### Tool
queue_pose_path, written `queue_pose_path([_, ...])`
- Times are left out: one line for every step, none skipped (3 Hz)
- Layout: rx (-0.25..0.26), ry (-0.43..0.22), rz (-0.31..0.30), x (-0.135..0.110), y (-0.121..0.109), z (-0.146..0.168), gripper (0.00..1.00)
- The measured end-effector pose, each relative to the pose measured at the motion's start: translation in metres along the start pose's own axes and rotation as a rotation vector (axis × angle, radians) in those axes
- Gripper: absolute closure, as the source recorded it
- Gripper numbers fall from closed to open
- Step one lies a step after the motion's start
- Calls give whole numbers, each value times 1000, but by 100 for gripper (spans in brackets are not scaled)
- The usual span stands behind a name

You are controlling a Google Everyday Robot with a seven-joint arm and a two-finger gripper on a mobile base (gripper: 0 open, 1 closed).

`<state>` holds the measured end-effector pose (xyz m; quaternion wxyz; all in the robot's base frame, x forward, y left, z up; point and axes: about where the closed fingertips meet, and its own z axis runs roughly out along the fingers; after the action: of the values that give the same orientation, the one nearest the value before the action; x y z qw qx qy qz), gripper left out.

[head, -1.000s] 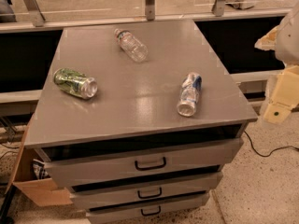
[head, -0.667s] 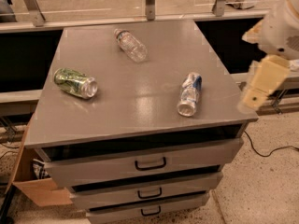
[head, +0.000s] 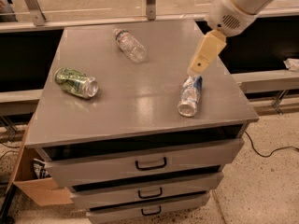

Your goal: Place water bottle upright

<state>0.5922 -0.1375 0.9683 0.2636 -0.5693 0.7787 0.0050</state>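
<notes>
The water bottle (head: 130, 45) is a small clear ribbed bottle lying on its side near the back of the grey cabinet top (head: 140, 111), cap toward the back left. My gripper (head: 196, 68) comes in from the upper right on a white arm. It hangs over the right side of the top, just above the far end of the crushed silver-and-blue can (head: 190, 96). It is well to the right of the bottle and holds nothing that I can see.
A green patterned can (head: 76, 82) lies on its side at the left of the top. The cabinet has three drawers (head: 150, 163) in front. A cardboard box (head: 37, 185) stands at the lower left. A cable (head: 268, 150) runs over the floor at the right.
The arm has swung in from the right edge and moved left and up over the cabinet top, ending above the crushed can. The bottle and both cans have not moved.
</notes>
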Motion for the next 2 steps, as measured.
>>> queue_pose_path([5,-21,19,-43,-36,45,0])
queue_pose_path([2,-25,20,-43,-37,46,0])
